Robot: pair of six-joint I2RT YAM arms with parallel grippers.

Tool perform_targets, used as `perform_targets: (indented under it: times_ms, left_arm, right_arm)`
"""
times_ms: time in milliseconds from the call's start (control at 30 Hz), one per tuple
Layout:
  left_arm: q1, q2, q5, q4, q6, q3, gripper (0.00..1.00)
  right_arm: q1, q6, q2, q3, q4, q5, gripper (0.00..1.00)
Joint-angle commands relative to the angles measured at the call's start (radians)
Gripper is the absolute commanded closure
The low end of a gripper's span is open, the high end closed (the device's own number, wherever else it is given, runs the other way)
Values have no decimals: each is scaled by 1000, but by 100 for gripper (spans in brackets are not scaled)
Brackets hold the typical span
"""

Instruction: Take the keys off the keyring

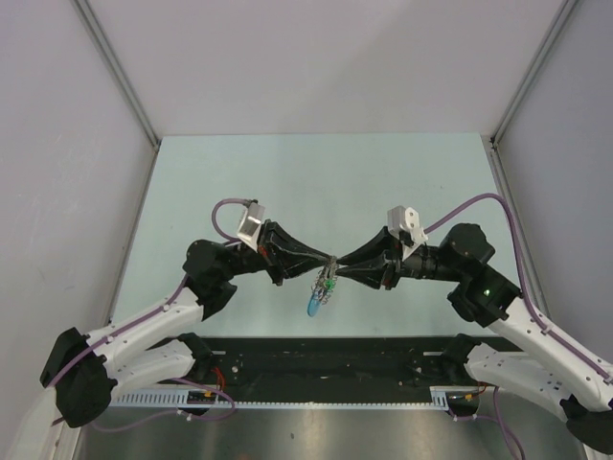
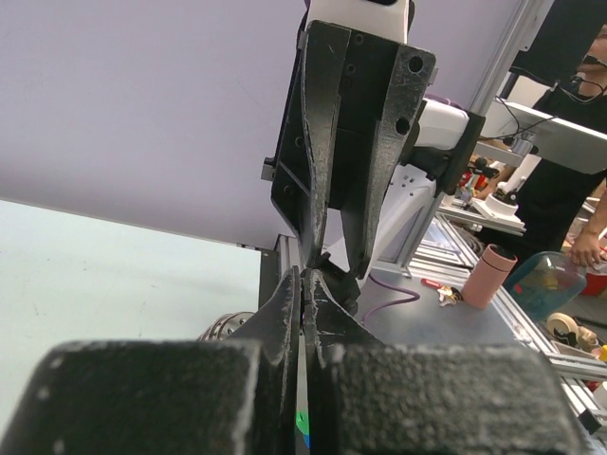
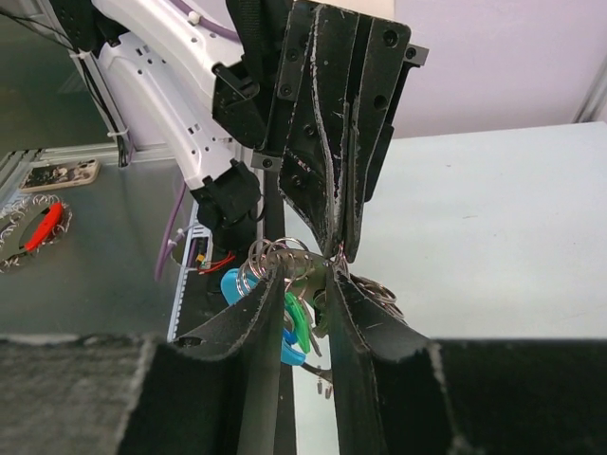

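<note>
Both grippers meet tip to tip above the middle of the pale green table (image 1: 316, 182). The keys (image 1: 322, 292) hang under that meeting point: silvery blades with a blue piece (image 1: 313, 309) and a green piece (image 1: 328, 284). My left gripper (image 1: 325, 257) is pressed shut (image 2: 303, 277) on the thin keyring (image 3: 340, 254). My right gripper (image 1: 343, 266) is part open around the bunch, with silvery rings (image 3: 270, 254) and a flat key between its fingers. The blue piece (image 3: 230, 284) and green piece (image 3: 297, 320) dangle below them.
Grey walls and metal frame posts (image 1: 115, 72) enclose the table on three sides. A black mat (image 1: 326, 359) lies along the near edge between the arm bases. Beyond the cell are a bench with a pink cup (image 2: 489, 275) and a person (image 2: 569, 142).
</note>
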Motion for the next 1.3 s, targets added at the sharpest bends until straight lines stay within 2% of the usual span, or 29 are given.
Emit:
perform_targets:
  times_ms: [0, 700, 1267]
  left_arm:
    - [-1, -13, 6, 78, -19, 5, 100]
    - [-2, -24, 3, 64, -5, 2, 100]
    - [-2, -25, 6, 46, 10, 2, 100]
  right_arm:
    - [18, -14, 15, 1, 34, 19, 72]
    - [88, -22, 53, -1, 31, 205, 75]
    - [105, -14, 57, -1, 55, 277, 74]
